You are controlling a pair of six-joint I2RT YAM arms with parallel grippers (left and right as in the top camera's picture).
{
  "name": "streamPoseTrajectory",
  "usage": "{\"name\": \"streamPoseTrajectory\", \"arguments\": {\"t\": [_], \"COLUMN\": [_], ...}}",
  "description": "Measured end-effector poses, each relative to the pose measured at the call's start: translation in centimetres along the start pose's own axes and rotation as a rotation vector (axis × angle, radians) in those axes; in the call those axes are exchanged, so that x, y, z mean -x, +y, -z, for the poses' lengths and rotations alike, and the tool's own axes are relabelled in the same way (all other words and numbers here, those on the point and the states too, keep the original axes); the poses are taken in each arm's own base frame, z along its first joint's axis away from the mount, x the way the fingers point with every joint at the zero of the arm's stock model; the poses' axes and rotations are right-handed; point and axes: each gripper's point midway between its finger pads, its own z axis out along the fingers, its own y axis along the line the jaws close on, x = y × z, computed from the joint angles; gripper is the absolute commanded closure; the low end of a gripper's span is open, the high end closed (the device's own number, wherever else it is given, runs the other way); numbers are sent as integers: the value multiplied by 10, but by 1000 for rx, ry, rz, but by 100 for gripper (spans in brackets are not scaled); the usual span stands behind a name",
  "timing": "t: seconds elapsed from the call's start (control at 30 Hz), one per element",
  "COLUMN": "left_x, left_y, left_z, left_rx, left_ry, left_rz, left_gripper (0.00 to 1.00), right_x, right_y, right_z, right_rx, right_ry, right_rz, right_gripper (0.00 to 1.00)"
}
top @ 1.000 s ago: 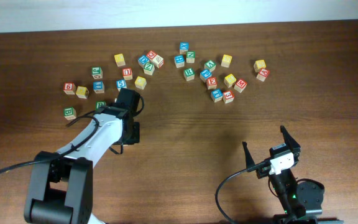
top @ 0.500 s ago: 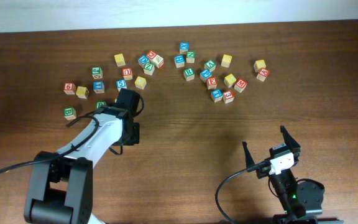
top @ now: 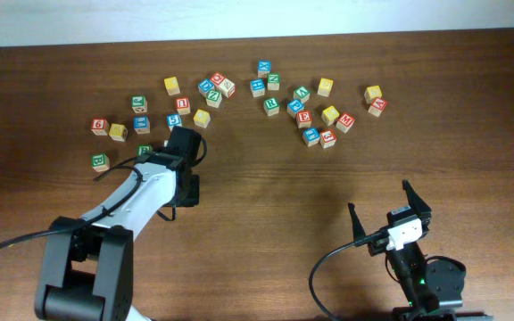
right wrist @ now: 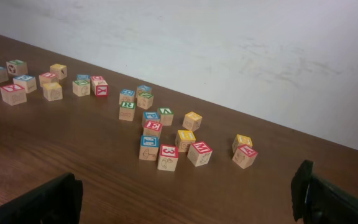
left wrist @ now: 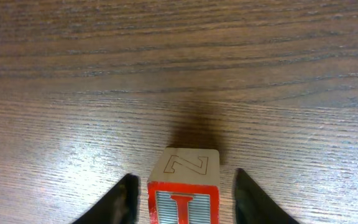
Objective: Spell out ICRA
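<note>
Left gripper (left wrist: pixel 183 186) parted, clamping nothing. Dead between its fingers (left wrist: pixel 126 199), touching neither: red-lettered I cube (left wrist: pixel 183 198), flat on the table (top: pixel 284 205), left of centre about midway between the far and near edges. Right gripper (top: pixel 378 196) spread wide, empty, by the near edge, well apart. Likely calls for a straight lift off.

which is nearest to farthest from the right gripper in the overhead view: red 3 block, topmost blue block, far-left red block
1. red 3 block: front edge of the right cluster, just up-left of the right gripper
2. blue block: top centre, at the back of the spread
3. far-left red block: left end, beyond the other arm
</note>
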Motion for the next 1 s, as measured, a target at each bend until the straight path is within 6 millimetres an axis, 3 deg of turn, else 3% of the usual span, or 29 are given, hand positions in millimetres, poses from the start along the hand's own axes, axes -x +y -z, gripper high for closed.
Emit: {"name": "streamPoseTrajectory", "arguments": {"t": [0.13,0.2,0.23,0.3,0.37,0.43,0.47,0.53,0.57,0.63,0.7,0.8,0.9,1.0], "left_x": [1,1,1,0,-3,-7,-7,-3,4,28,58,71,72,62], "left_y": [0,0,0,0,1,2,2,3,2,0,-1,3,7,9], "left_z": [0,0,0,0,0,1,2,7,12,27,50,77,94,94], "left_rx": [-1,-1,-1,0,3,6,8,8,5,-9,-30,-38,-36,-29], "left_ry": [-2,-2,-2,0,13,29,35,36,20,-39,-125,-158,-157,-115], "left_rz": [-2,-2,-1,-5,-7,-9,-12,-15,-14,1,26,36,31,22], "left_gripper": [36,38,46,74,90,94,89,63,59,55,69,77,60,45], "right_x": [0,0,0,0,0,0,0,0,0,0,0,0,0,0], "right_y": [0,0,0,0,0,0,0,0,0,0,0,0,0,0], "right_z": [0,0,0,0,0,0,0,0,0,0,0,0,0,0], "right_rx": [0,0,0,0,0,0,0,0,0,0,0,0,0,0], "right_ry": [0,0,0,0,0,0,0,0,0,0,0,0,0,0], "right_rz": [0,0,-1,0,0,-1,0,0,0,0,0,0,0,0], "right_gripper": [2,2,2,2,2,2,2,2,2,2,2,2,2,2]}}
